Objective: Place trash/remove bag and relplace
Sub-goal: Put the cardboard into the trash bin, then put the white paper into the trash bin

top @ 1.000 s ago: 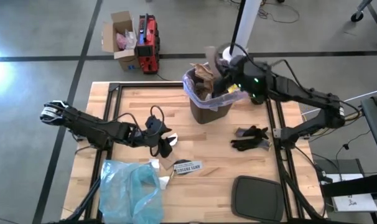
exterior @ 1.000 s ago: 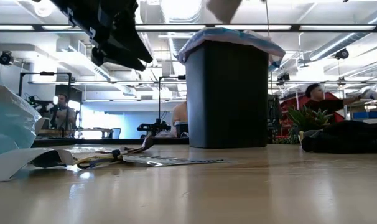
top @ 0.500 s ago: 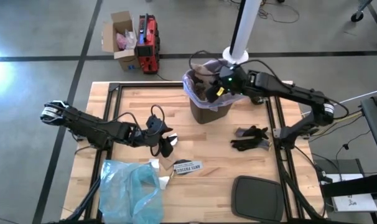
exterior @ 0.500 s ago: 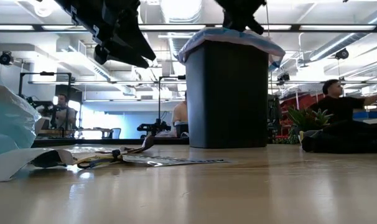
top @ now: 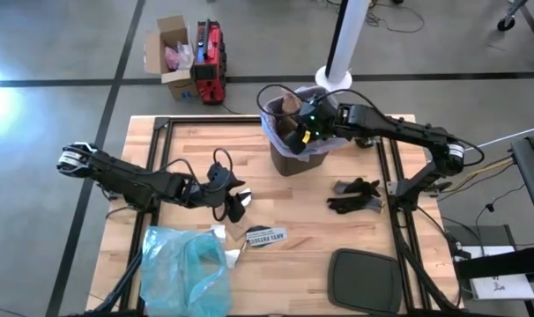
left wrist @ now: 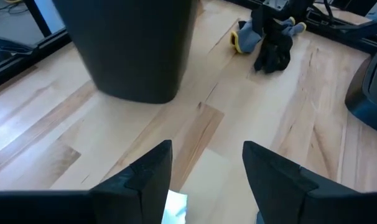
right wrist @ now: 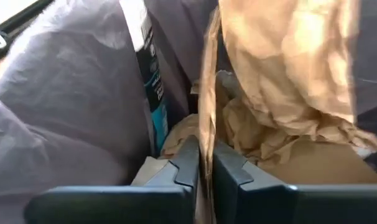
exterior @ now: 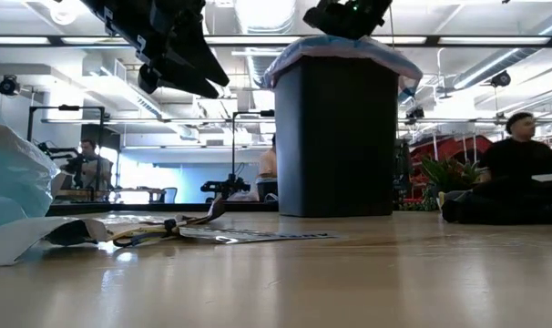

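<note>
Room: grey floor around a wooden table (top: 302,238); an open cardboard box (top: 170,55) and a red case (top: 211,62) stand on the floor beyond the table's far left corner, and people sit in the background of the low view.
Left arm: reaches in from the left edge, low over the table's left half.
Left gripper (top: 232,201): hovers above the wood just past the blue bag, well apart from the bin; in its wrist view the two fingers (left wrist: 142,180) stand parted with bare table between them, grasping nothing.
Blue bag (top: 186,269): thin light-blue plastic, crumpled at the near left corner of the table.
Label (top: 266,237): printed white strip lying flat beside the blue bag, amid small paper bits.
Bin (top: 295,151): black, upright at the far middle of the table.
Bag (top: 271,123): pale lavender liner fitted in the bin, its edge folded over the rim.
Trash (right wrist: 282,106): crumpled brown paper and cardboard inside the lined bin.
Right gripper (top: 300,132): down in the bin's mouth; its fingers (right wrist: 187,163) are clenched on a thin brown cardboard sheet (right wrist: 208,124) standing on edge between them.
Black gloves (top: 355,195): lie heaped right of the bin.
Black lid (top: 364,282): flat at the near right of the table.
</note>
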`<act>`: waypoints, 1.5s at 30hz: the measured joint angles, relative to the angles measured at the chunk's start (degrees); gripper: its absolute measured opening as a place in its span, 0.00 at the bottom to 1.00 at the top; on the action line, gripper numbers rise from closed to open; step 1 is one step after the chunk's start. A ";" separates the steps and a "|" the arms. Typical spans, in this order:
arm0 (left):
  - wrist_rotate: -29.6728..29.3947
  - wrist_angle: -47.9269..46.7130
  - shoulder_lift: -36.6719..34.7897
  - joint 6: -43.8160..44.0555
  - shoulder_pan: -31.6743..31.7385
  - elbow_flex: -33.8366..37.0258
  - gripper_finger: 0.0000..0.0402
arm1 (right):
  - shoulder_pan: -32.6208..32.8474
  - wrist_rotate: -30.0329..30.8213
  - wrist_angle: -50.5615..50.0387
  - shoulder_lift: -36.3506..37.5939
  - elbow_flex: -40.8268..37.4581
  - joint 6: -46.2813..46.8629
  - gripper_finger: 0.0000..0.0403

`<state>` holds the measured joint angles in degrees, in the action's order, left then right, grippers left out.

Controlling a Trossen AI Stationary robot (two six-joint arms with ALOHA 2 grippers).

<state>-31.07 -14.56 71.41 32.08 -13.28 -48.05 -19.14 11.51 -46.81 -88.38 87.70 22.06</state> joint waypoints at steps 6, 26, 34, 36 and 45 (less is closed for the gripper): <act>0.07 -3.99 -1.90 0.05 0.00 -0.02 0.49 | -0.02 0.10 0.19 3.11 0.00 0.48 0.27; 8.57 -15.55 3.87 12.43 0.92 5.78 0.54 | 24.06 1.37 7.26 16.24 0.19 -9.34 0.52; 9.47 -4.13 15.82 11.94 4.66 5.68 0.58 | 36.96 8.39 10.84 15.52 0.15 -4.23 0.52; 10.25 1.42 19.46 11.89 4.96 5.66 0.57 | 39.16 9.61 10.68 15.50 0.19 -2.32 0.52; 18.26 23.39 31.80 6.57 3.02 0.43 0.50 | 44.61 10.97 6.53 10.18 0.17 3.35 0.51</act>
<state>-12.81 8.83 103.21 38.66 -10.26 -47.63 25.47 22.48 -40.28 -78.20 87.88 25.41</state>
